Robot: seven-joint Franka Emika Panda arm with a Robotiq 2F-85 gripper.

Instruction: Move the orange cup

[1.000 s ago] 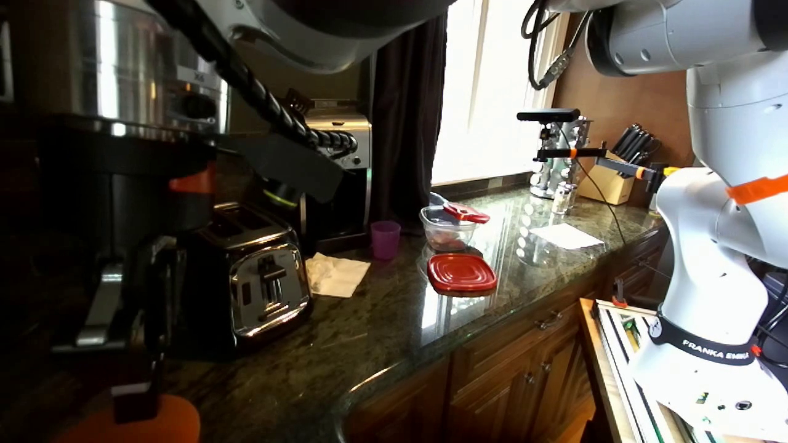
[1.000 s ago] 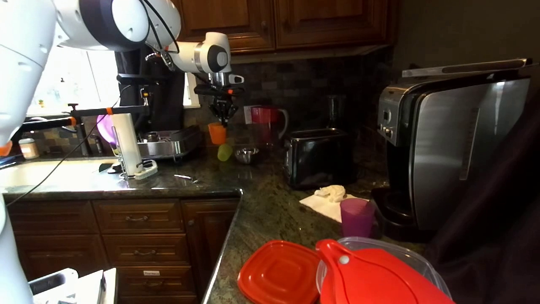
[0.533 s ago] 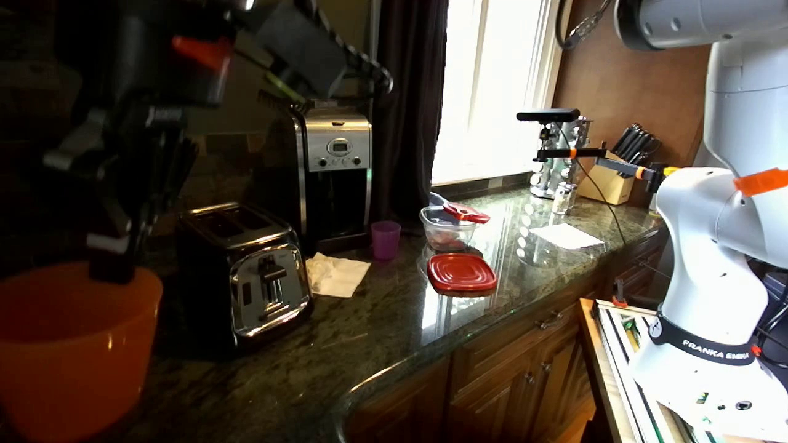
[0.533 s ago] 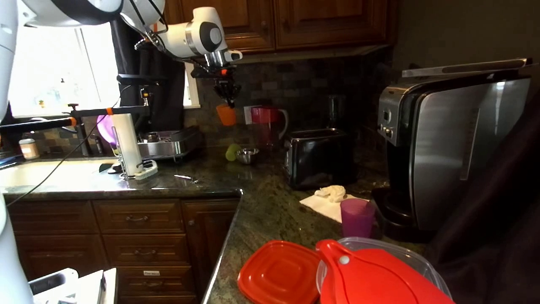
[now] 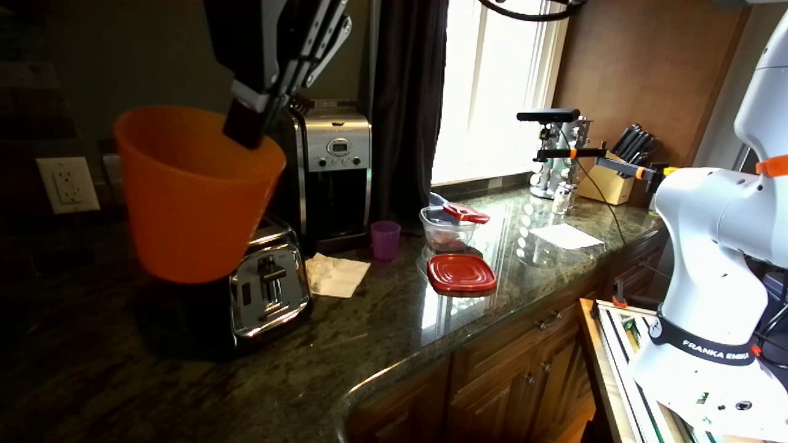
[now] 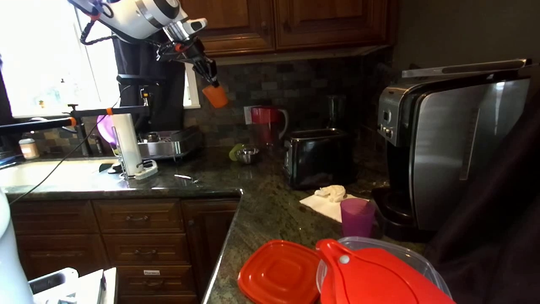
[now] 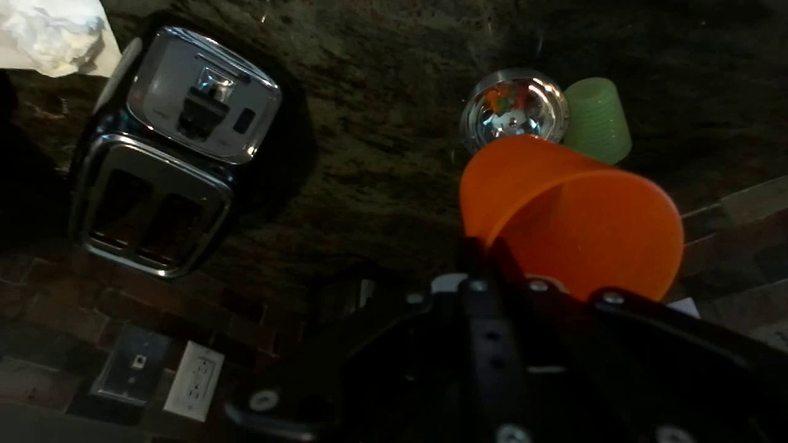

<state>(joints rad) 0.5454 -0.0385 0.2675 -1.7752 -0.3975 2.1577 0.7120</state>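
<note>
The orange cup [image 5: 191,215] hangs in the air, tilted, well above the counter; it also shows in an exterior view [image 6: 216,97] and in the wrist view [image 7: 517,191]. My gripper [image 7: 489,249] is shut on one side of its rim, one finger inside the cup and one outside. In the exterior views the gripper [image 5: 246,126] comes down to the rim from above and is slanted [image 6: 215,84]. The cup's open mouth faces the gripper side, and the part of the inside that shows holds nothing.
Below are a metal bowl [image 7: 514,114] and a green cup [image 7: 597,120] lying against it. A toaster [image 6: 318,158], red pitcher [image 6: 265,120], coffee maker [image 6: 460,152], purple cup [image 6: 357,217] and red lid [image 6: 280,272] stand along the counter. Upper cabinets [image 6: 329,21] hang above.
My gripper has lifted the orange cup higher, and gripper and cup have tilted. The green cup has shifted right, against the metal bowl.
</note>
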